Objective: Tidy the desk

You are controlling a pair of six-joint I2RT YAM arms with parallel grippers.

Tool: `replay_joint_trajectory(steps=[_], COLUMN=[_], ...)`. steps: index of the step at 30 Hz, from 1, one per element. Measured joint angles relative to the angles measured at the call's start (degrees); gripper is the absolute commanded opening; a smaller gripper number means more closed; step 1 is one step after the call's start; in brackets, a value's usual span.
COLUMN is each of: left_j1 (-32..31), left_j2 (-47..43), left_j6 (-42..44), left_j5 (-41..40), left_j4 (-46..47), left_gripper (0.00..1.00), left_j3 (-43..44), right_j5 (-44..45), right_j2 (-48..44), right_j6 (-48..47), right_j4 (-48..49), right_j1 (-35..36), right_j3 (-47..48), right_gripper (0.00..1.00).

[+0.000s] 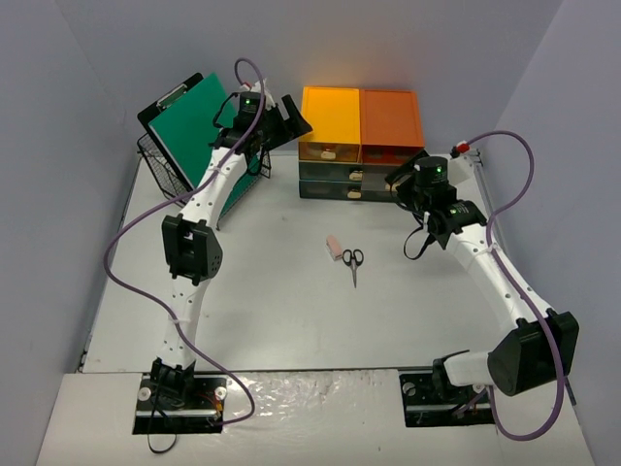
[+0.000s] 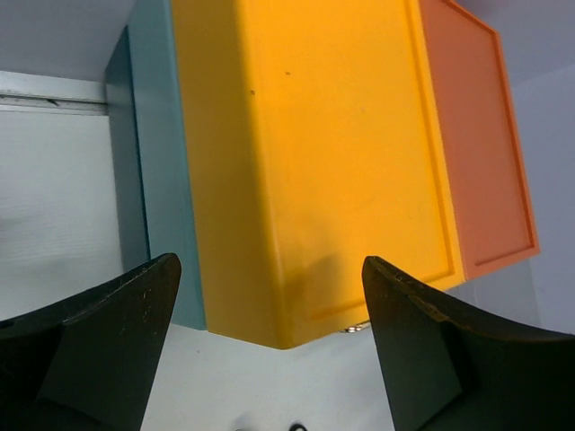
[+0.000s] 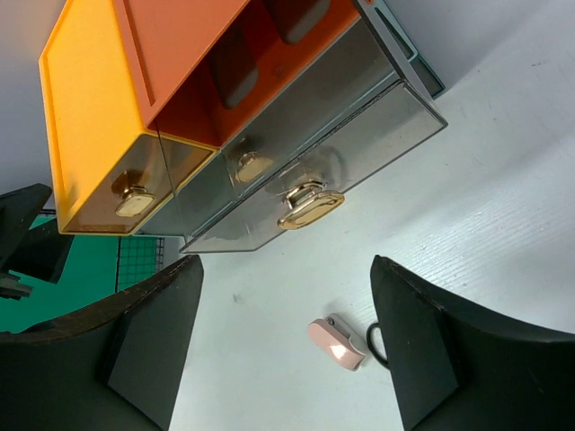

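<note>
The desk is a white tabletop with pale walls round it. At its back stands a grey drawer unit with gold handles, topped by a yellow box and an orange box. My left gripper hovers open at the yellow box's left corner, holding nothing. My right gripper stands open and empty just in front of the drawers' right end. A small pink object and black scissors lie mid-desk.
A green clipboard leans in a black wire basket at the back left. Purple cables loop from both arms. A small red connector sits on the right arm's cable. The pink object lies below the right fingers.
</note>
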Motion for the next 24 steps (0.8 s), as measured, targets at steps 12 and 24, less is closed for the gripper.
replay_joint_trajectory(steps=[12, 24], left_j1=[-0.5, -0.8], left_j2=[1.3, 1.2], left_j6=[-1.0, -1.0], left_j5=[-5.8, -7.5], left_j4=[-2.2, -2.3], left_gripper=[0.79, 0.79], left_j3=[0.5, 0.5], right_j5=[0.0, -0.2], right_j2=[0.1, 10.1], right_j6=[-2.7, -3.7], right_j4=[0.5, 1.9], right_j1=[0.1, 0.1], right_j3=[-0.9, -0.5], right_gripper=[0.72, 0.71])
